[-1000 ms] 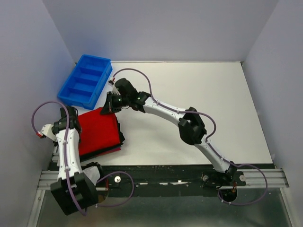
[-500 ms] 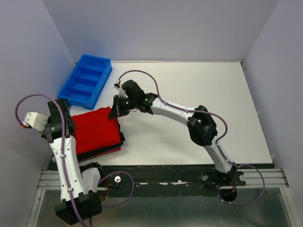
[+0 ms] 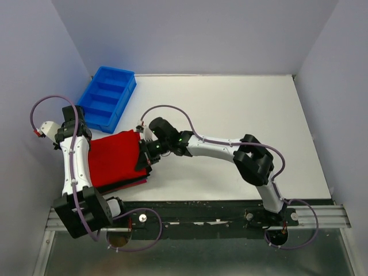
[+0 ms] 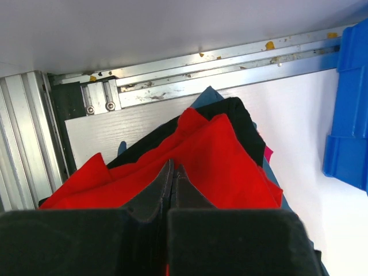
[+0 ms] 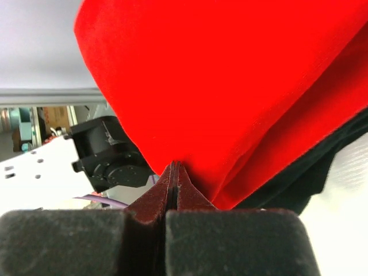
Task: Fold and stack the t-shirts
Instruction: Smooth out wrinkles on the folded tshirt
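A bright red t-shirt (image 3: 112, 158) lies folded on top of a stack at the table's near left. Black (image 4: 241, 123) and dark-red (image 3: 129, 185) t-shirts show at the edges beneath it. My right gripper (image 3: 142, 161) is shut, its tips (image 5: 174, 165) touching the red shirt's (image 5: 230, 75) right folded edge with no cloth between them. The black shirt (image 5: 299, 172) shows under that edge. My left gripper (image 3: 79, 135) is shut at the stack's far-left side. Its tips (image 4: 174, 168) hover over the red cloth (image 4: 218, 161) and hold nothing.
A blue plastic compartment bin (image 3: 106, 98) stands just beyond the stack at the far left and shows at the right in the left wrist view (image 4: 348, 115). The aluminium rail (image 4: 201, 75) runs along the near table edge. White walls enclose the table.
My right gripper slid from the red shirt's far right corner along its right edge toward the near side. My left arm swung over to the stack's far-left side.
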Tool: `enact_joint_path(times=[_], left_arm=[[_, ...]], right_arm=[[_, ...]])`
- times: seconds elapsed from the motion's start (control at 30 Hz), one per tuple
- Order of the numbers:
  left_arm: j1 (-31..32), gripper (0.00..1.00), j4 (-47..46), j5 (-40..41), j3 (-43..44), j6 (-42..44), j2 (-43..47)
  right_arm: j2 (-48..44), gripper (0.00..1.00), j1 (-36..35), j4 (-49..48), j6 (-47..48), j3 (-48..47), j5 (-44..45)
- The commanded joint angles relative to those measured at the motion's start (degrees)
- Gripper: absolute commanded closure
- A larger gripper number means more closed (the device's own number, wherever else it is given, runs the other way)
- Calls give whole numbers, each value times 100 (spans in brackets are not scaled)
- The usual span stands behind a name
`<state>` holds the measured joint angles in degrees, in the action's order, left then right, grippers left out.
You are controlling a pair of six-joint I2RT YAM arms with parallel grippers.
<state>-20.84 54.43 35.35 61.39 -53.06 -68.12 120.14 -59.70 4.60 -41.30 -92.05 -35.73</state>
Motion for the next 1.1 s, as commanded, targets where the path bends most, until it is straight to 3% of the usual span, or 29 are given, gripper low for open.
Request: enact_joint_path(times=[0.0, 0.17, 0.4, 0.53, 0.7, 0.77, 0.8, 0.9, 1.0, 1.07], left_arm=[[-104, 100, -205, 200, 146, -82, -403], [-157, 100, -73, 463, 128, -363, -781], [-175, 100, -56, 377, 830, 373, -879], [9, 100, -590, -780, 1007, 1366, -318], [702, 97, -1512, -2556, 481, 1579, 702], [1246, 81, -2117, -3416, 113, 1867, 965], [1536, 73, -2417, -3752, -142, 1895, 1080], [2458, 47, -3024, -3711, -880, 1720, 1406], [3180, 27, -3692, -3676, -1496, 1606, 1529], [3804, 19, -4045, -3580, -1682, 1632, 1398]], right_arm=[[291, 99, -77, 242, 113, 82, 47], [20, 99, -68, 551, 394, 449, 390], [-1587, 99, 72, 603, 886, 1952, 1515], [-2738, 99, 309, 691, 1036, 2883, 2191], [-4267, 95, 818, 805, 1168, 3860, 2930], [-4830, 79, 1091, 902, 1203, 4150, 3219], [-5146, 63, 1205, 972, 1194, 4308, 3386], [-5921, 3, 1557, 1165, 1151, 4695, 4133], [-6361, 0, 1760, 1315, 1369, 4942, 4599], [-6450, 0, 1795, 1569, 1353, 4942, 4977]])
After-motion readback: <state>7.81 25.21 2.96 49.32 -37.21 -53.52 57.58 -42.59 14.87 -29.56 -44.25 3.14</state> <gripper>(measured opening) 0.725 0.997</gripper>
